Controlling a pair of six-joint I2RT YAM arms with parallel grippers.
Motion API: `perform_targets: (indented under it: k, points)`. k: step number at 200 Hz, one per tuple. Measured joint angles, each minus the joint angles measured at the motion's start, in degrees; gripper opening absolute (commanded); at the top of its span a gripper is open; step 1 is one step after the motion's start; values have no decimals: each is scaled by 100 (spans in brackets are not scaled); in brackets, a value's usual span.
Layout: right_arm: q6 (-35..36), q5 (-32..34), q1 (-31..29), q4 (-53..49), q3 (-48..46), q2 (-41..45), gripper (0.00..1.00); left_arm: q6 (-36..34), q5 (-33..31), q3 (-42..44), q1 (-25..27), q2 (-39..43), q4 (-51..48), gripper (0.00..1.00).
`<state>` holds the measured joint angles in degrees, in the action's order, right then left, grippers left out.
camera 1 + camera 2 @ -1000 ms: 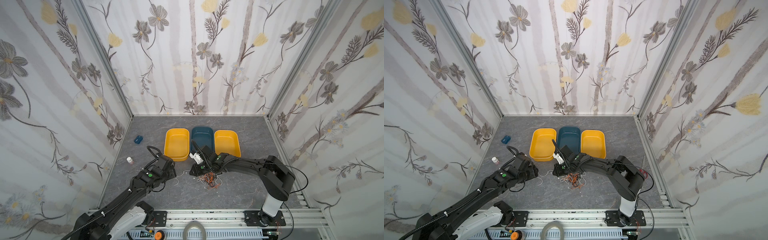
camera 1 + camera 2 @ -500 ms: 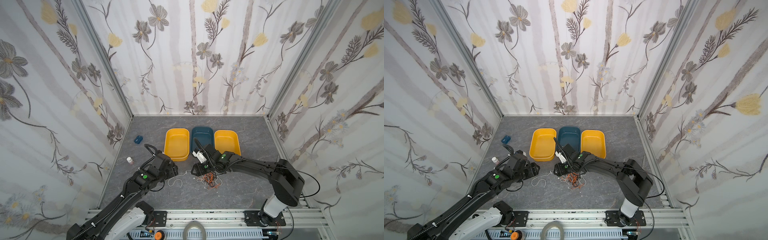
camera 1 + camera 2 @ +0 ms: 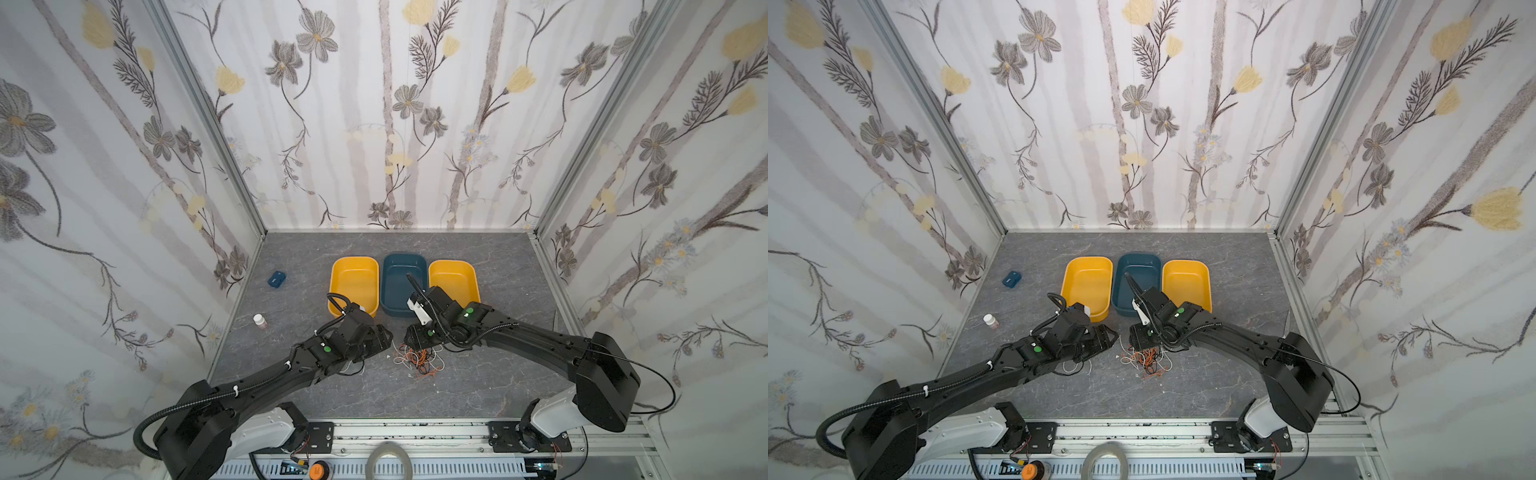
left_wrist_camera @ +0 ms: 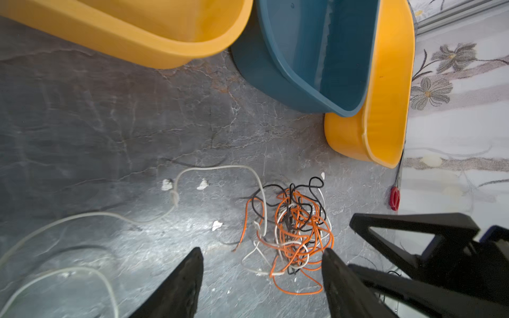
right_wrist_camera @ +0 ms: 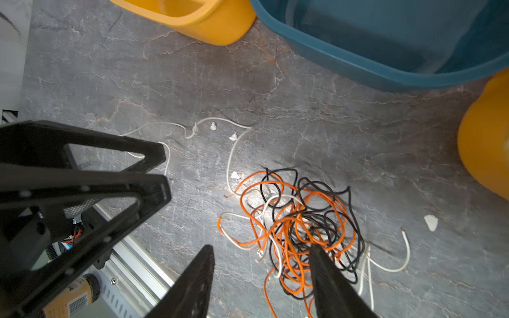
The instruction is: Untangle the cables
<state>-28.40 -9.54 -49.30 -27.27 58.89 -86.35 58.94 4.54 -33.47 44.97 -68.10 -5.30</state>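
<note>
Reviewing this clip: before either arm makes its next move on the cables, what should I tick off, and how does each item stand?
1. Left claw open and empty: ok.
2. Right claw open and empty: ok.
3. Tangle on the table between both claws: ok.
4. White cable free of knots: not ok; one knot shows.
5. Colours in the tangle separated: not ok; orange, black and white are bundled together.
6. Right claw's fingers clear of the tangle: cannot tell; one finger overlaps it in the right wrist view.
</note>
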Motion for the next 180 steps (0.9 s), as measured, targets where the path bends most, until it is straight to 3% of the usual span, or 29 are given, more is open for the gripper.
perform_targets:
  k: [67, 137, 162, 180]
  points:
    - [-4, 48, 57, 22, -212, 52, 58, 177, 170, -192, 20, -1375, 1110, 49]
    - [-79, -90, 61, 358, -343, -398, 62, 236, 271, -341, 26, -1814, 1244, 12]
    - [-116, -109, 55, 529, -363, -636, 53, 229, 275, -369, 17, -1823, 1235, 0]
    - [-157, -98, 55, 581, -428, -761, 45, 214, 275, -372, -7, -1790, 1215, 0]
